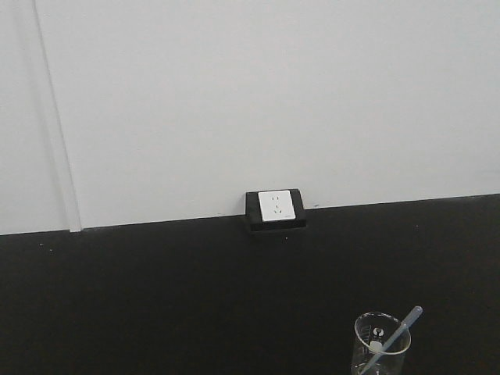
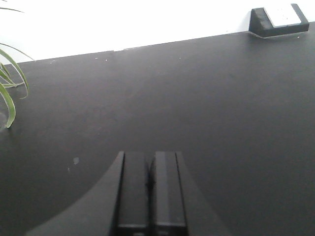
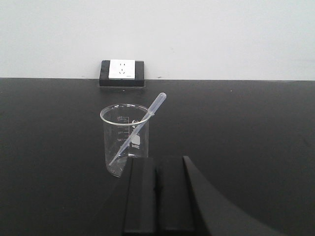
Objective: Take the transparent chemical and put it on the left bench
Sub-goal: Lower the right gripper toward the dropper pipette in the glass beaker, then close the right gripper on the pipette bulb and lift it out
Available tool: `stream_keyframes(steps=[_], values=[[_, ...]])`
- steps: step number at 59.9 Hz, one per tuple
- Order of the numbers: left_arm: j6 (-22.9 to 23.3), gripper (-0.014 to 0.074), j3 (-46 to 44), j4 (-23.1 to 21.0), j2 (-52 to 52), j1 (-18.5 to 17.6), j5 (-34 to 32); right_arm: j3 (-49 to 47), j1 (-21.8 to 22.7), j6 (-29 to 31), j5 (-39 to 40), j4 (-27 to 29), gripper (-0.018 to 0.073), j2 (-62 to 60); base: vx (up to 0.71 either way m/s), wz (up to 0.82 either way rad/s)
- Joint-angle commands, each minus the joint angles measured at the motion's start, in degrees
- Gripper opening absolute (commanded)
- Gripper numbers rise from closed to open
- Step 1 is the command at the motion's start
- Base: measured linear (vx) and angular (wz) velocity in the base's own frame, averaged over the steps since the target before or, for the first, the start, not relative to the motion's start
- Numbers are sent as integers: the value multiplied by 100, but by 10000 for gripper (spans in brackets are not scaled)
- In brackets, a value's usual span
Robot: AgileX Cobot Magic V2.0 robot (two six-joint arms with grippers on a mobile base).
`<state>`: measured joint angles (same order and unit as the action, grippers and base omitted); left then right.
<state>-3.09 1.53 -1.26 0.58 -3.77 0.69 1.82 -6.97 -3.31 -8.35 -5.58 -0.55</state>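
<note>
The transparent chemical point(image 3: 147, 117), a thin whitish pipette, leans inside a clear glass beaker point(image 3: 120, 142) with its wider end sticking out over the rim to the upper right. In the front view the same transparent chemical point(image 1: 398, 334) stands in the beaker point(image 1: 380, 348) at the bottom right. My right gripper point(image 3: 156, 162) is shut and empty, just in front of the beaker and slightly right of it. Over bare black benchtop my left gripper point(image 2: 149, 156) is shut with nothing in it. The left bench is out of view.
A black benchtop point(image 1: 156, 297) runs along a white wall. A white wall socket point(image 1: 276, 206) in a black housing sits at the back edge, behind the beaker. Green plant leaves point(image 2: 9, 93) reach in at the left of the left wrist view.
</note>
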Motion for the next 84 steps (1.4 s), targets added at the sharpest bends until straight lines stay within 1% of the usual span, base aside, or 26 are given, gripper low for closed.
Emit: stream_keyframes(steps=[1,17,25,30,34,37,46,56,59,73,84], values=[[45,-3,93,-4,110,-10,-449,25,33,7,471,-15,-7,-69,0,0],[45,-3,93,-4,110,-10,-449,25,33,47,688,-63,-7,-69,0,0],[45,-3,93,-4,110,-10,-449,-41,33,2,1435,-32,-7,-63,0,0],[45,-3,93,-4,110,-10,-449,-349,33,27,1297,-63,-7,121,0,0],[45,-3,93,-4,110,-10,-449,-714,33,60,1035,-79,-7,471,0,0],[45,-3,93,-4,110,-10,-449,-1002,33,96,1006,-79,-6,829,0,0],[45,-3,93,-4,110,-10,-449,-1705,33,180,1439,-79,-1,2013,0,0],[45,-3,93,-4,110,-10,-449,-2131,33,168,1606,11,18,3316,0,0],[45,-3,93,-4,110,-10,-449,-2144,33,168,1831,37,27,3729,0,0],[45,-3,93,-4,110,-10,-449,-2144,33,174,3472,140,55,5532,0,0],[45,-3,93,-4,110,-10,-449,-2144,33,174,4398,140,60,6618,0,0]])
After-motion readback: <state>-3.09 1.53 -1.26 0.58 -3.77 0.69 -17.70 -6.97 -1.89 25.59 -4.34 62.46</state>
